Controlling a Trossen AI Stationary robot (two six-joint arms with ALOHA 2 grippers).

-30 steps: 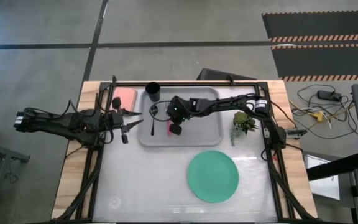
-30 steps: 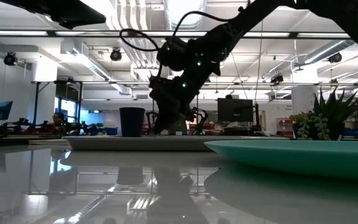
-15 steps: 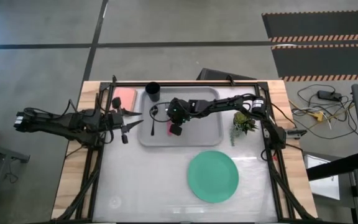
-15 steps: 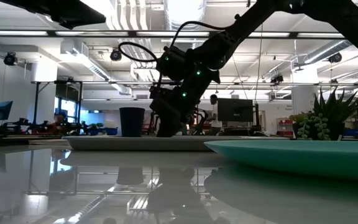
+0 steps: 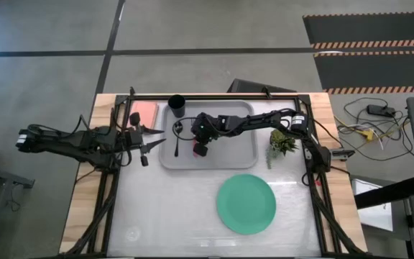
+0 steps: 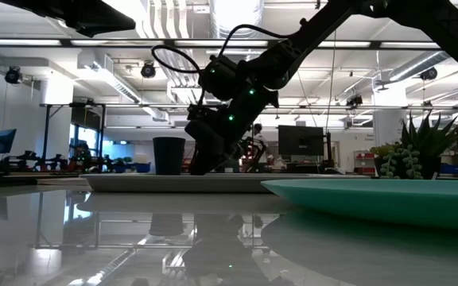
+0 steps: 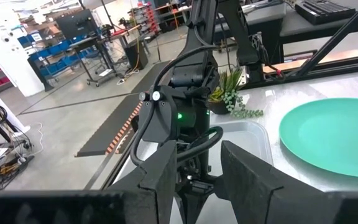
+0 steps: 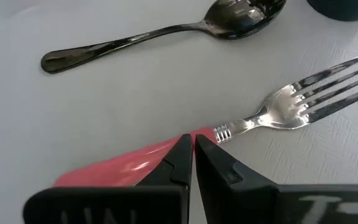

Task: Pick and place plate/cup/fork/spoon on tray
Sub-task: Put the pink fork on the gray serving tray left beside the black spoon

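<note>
The grey tray (image 5: pixel 239 160) lies at the table's far middle. On it stand or lie the black cup (image 5: pixel 177 106), the dark spoon (image 5: pixel 176 137) and the pink-handled fork (image 8: pixel 291 106). The fork and the spoon (image 8: pixel 160 34) lie flat on the tray floor. My right gripper (image 8: pixel 193 155) is shut, with its tips over the fork's handle. The mint-green plate (image 5: pixel 246 203) rests flat on the table near the tray. My left gripper (image 5: pixel 152 139) hangs open and empty just left of the tray. My right gripper's shut fingertips (image 8: pixel 182 158) come slanting down from above onto or just over the fork's pink handle (image 8: pixel 205 134), close to the silvery neck. I cannot tell whether they touch it. The fork lies flat on the tray.
A pink pad (image 5: pixel 144 111) lies left of the tray's far corner. A small potted plant (image 5: pixel 282 142) stands right of the tray. Free table lies left of the plate and along the near edge.
My right gripper has gone down toward the tray floor and a little toward the table's left edge. The fork, the spoon and the cup have stayed where they were.
</note>
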